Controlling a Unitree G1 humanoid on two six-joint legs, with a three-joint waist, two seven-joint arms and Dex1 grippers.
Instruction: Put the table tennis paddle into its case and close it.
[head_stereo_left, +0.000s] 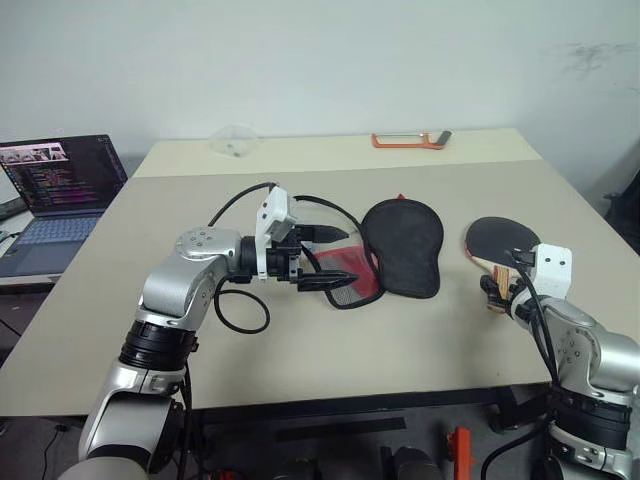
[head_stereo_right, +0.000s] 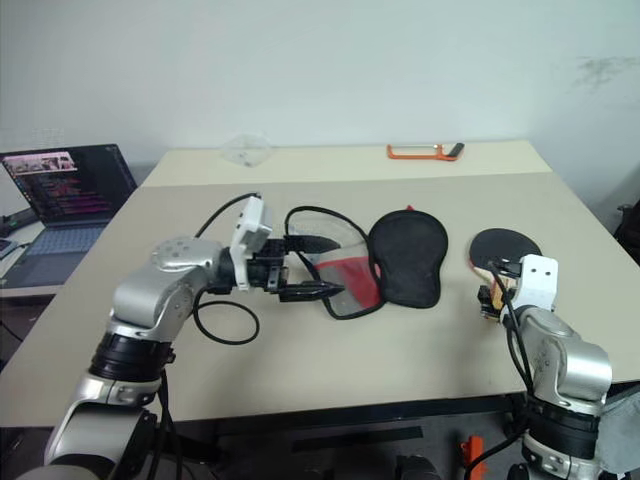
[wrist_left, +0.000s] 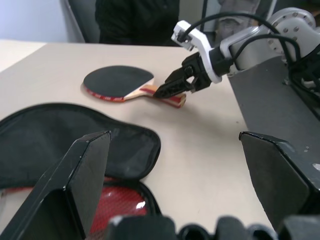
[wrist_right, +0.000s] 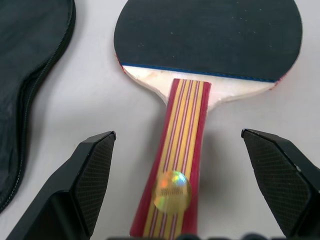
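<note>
Right gripper (wrist_right: 177, 185) stands wide open over the handle of the table tennis paddle (wrist_right: 200, 45), one finger on each side of the handle and neither touching it, so it holds nothing. The paddle lies flat on the desk (head_stereo_left: 300, 340) at the robot's right side, black rubber face up, handle pointing toward the right gripper. I judge the paddle to be light and stiff; the rubber face should have good friction, but it is wide and thin, so the wooden handle with its red and orange stripes is the better place to take hold. The handle is narrow and smooth, and a grip around its middle, closing from both sides, should keep the blade from swinging.

Just beside the paddle, toward the middle of the desk, lies the case (head_stereo_left: 400, 245). It is unzipped and spread open, the black round part toward the paddle and the red lower part under the left gripper (head_stereo_left: 325, 258). Being soft fabric, it will likely fold or slide when pushed, so one side needs to be held down. The left gripper is also wide open, above the red part, gripping nothing.

Farther away, an orange-framed tool (head_stereo_left: 410, 140) rests near the far edge, and a laptop (head_stereo_left: 55, 195) stands off to the left.
</note>
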